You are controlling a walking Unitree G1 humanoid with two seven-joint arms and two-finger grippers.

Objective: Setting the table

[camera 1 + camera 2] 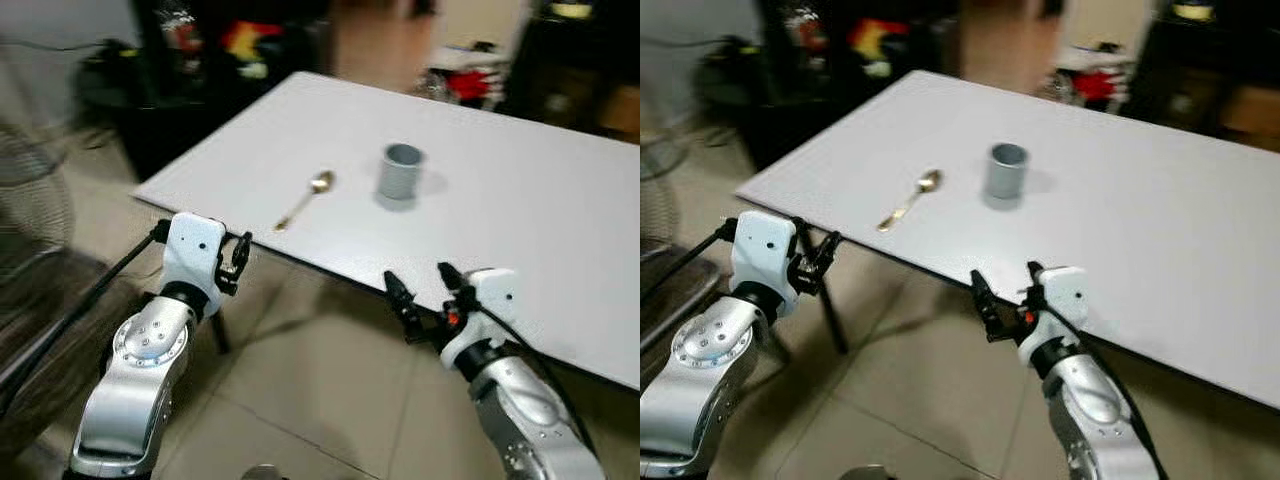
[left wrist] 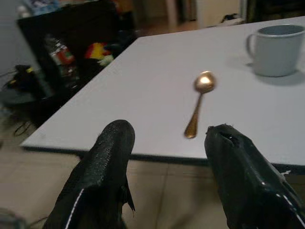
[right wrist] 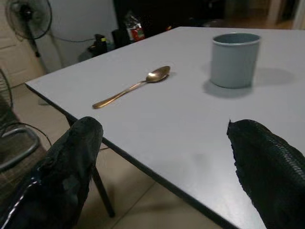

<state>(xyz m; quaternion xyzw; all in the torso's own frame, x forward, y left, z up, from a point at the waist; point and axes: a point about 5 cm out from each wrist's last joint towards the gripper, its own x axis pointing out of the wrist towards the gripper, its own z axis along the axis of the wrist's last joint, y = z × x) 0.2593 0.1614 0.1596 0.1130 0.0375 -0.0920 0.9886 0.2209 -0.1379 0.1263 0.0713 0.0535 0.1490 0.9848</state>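
Observation:
A white table [image 1: 520,200] stands in front of me. On it a gold spoon [image 1: 305,200] lies near the front left corner, bowl pointing away from me. A grey mug [image 1: 400,172] stands upright a little to its right. My left gripper [image 1: 236,258] hangs just off the table's near edge, short of the spoon's handle, open and holding nothing. Further right along the same edge, my right gripper [image 1: 417,275] is also open and holds nothing. The spoon [image 2: 199,102] and mug [image 2: 275,48] lie beyond the left fingers [image 2: 107,162].
A dark shelf with colourful items [image 1: 230,50] stands behind the table's far left. A fan [image 3: 28,12] and a wire chair frame [image 1: 30,180] are at the left. Red and white clutter [image 1: 470,85] sits beyond the far edge. Tiled floor [image 1: 300,390] lies below my arms.

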